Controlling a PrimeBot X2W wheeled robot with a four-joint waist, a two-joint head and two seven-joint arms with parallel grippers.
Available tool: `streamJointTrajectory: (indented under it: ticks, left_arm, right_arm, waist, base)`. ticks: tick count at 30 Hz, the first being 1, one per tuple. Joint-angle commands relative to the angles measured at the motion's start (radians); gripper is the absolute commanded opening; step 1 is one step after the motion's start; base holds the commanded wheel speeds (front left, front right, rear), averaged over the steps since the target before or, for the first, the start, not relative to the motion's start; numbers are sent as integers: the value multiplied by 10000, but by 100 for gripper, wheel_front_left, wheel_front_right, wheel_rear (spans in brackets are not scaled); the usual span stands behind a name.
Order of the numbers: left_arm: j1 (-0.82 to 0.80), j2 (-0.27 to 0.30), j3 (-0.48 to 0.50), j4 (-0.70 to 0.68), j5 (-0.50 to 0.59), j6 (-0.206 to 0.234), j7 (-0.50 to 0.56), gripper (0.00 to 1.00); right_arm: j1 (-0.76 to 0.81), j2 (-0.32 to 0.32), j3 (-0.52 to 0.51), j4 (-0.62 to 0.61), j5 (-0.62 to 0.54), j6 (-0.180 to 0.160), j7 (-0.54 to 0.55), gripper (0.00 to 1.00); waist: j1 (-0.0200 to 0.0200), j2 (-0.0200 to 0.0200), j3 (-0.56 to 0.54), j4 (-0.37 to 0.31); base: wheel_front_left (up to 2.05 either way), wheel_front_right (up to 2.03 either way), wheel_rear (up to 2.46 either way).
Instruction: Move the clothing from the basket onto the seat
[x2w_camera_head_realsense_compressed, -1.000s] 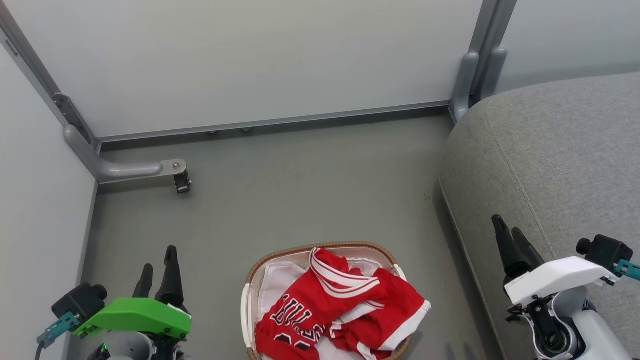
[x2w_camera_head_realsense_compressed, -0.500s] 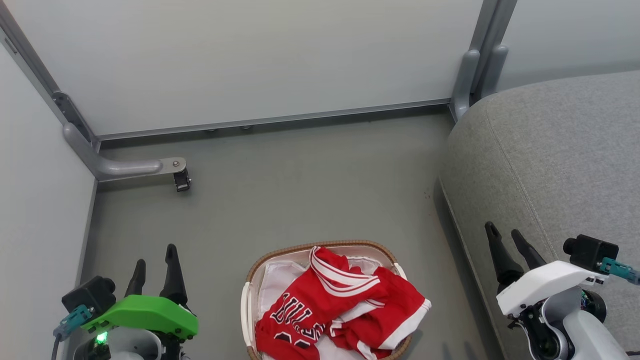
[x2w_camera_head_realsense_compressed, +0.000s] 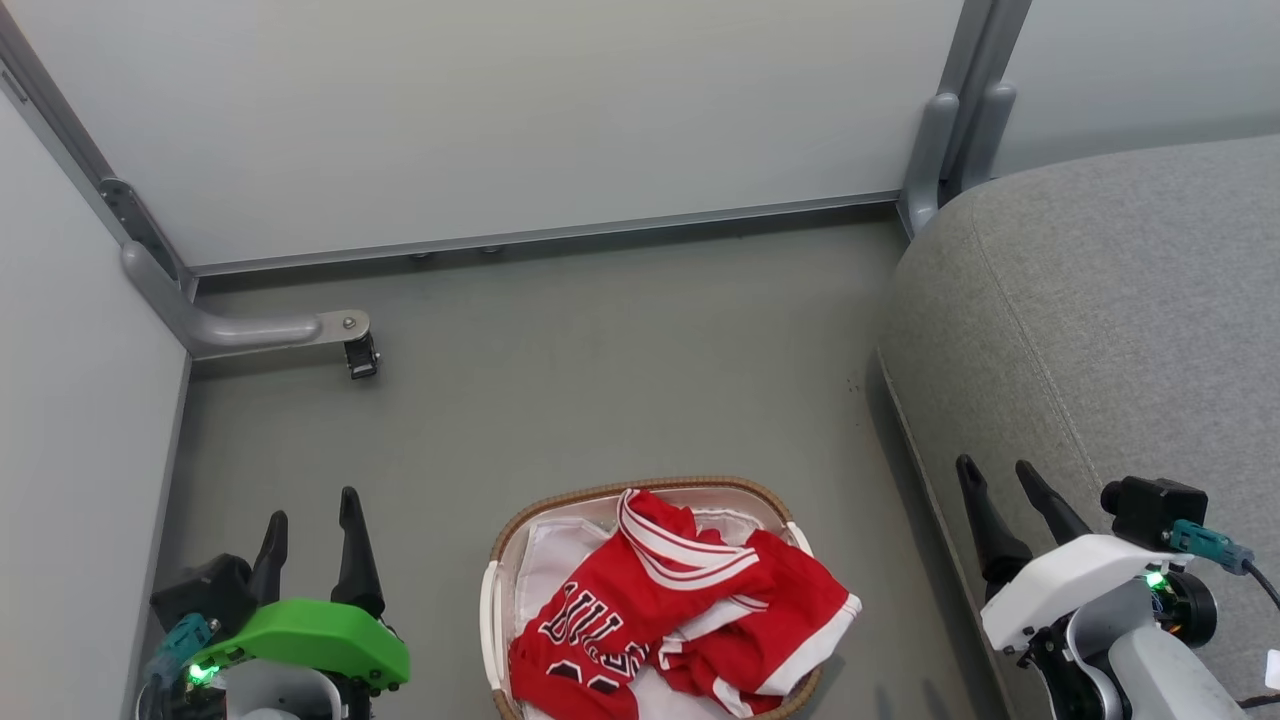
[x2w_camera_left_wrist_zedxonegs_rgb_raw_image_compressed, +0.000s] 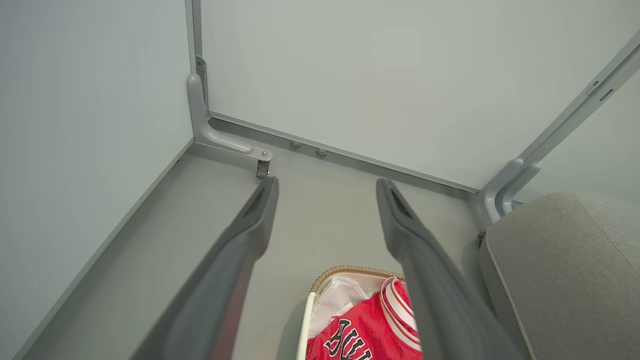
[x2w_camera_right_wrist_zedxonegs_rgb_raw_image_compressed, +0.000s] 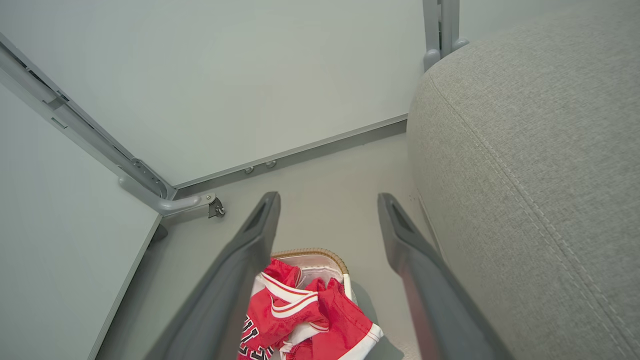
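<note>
Lab bay staged as a home corner: pale partition panels (x2w_camera_head_realsense_compressed: 500, 120) on grey metal frames (x2w_camera_head_realsense_compressed: 540, 238), castor foot (x2w_camera_head_realsense_compressed: 360, 357), bare grey floor (x2w_camera_head_realsense_compressed: 600, 380); upholstered seat (x2w_camera_head_realsense_compressed: 1120, 300) and laundry basket (x2w_camera_head_realsense_compressed: 580, 493) set inside.

I see my left gripper (x2w_camera_head_realsense_compressed: 312, 510) low at my left, fingers pointing up and spread wide. My right gripper (x2w_camera_head_realsense_compressed: 995, 467) mirrors it, jaws apart.

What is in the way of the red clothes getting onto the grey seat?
Nothing visible does. The clothing lies uncovered in the basket, with bare floor between it and the seat. The left tool and right tool are open, with only air toward it.
</note>
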Motion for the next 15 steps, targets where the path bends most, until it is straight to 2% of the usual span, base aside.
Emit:
streamJointTrajectory:
  ticks: [1, 15]
  left_arm:
    - [-12, 116, -50, -112, 345, 65, -92, 100]
    - [209, -84, -228, -101, 1572, -45, -442, 100]
  right_arm:
    - [-180, -117, 40, -6, -261, 2, -95, 100]
    - [-105, -87, 99, 233, -1588, 3, -443, 100]
  waist:
    - [0, 0, 9, -3]
    - [0, 0, 86, -58]
  base:
    - [0, 0, 0]
    - [0, 0, 0]
